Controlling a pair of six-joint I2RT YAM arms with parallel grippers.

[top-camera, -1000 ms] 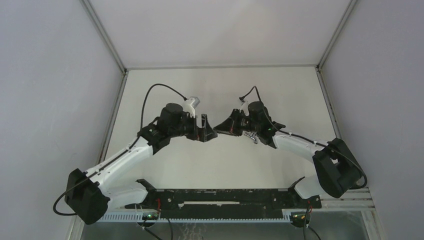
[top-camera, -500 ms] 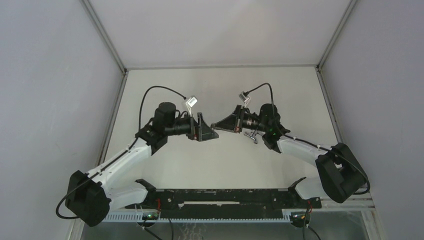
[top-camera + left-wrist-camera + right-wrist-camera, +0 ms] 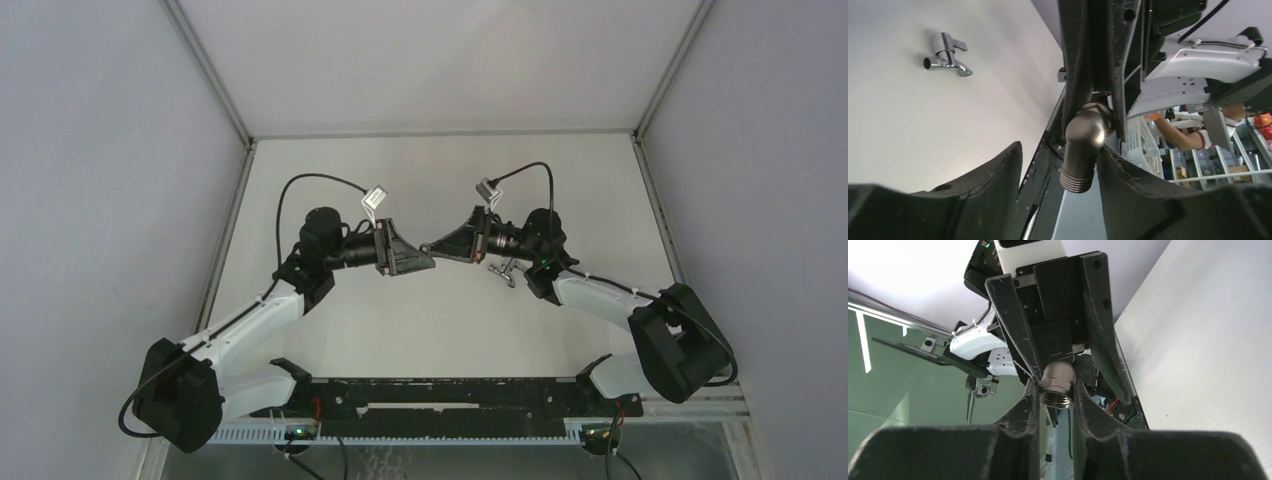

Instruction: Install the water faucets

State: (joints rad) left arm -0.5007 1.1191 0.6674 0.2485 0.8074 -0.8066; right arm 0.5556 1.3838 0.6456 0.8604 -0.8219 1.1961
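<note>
Two grippers are seen tip to tip above the middle of the white table [image 3: 400, 330]. One of the water faucets, a short bent elbow piece [image 3: 1084, 135] of dull silver metal, is clasped by the right gripper [image 3: 1055, 387]. Its two fingers are pressed against both sides of the piece, and the piece is held clear of the table. In the right wrist view an open threaded mouth of the piece is turned toward the camera.

The left gripper [image 3: 1060, 150] is placed around the same piece from the opposite side. Its jaws are parted: in the left wrist view a clear gap is seen between one finger and the outer threaded end of the piece. The other finger is very near to the piece, and whether it is touched cannot be told. Nothing is grasped by the left gripper.

The second faucet [image 3: 503, 270], shiny, with a lever handle and a small spout, is laid on the table just beside the wrist of the right arm [image 3: 600, 290]. It is touched by neither gripper.
</note>
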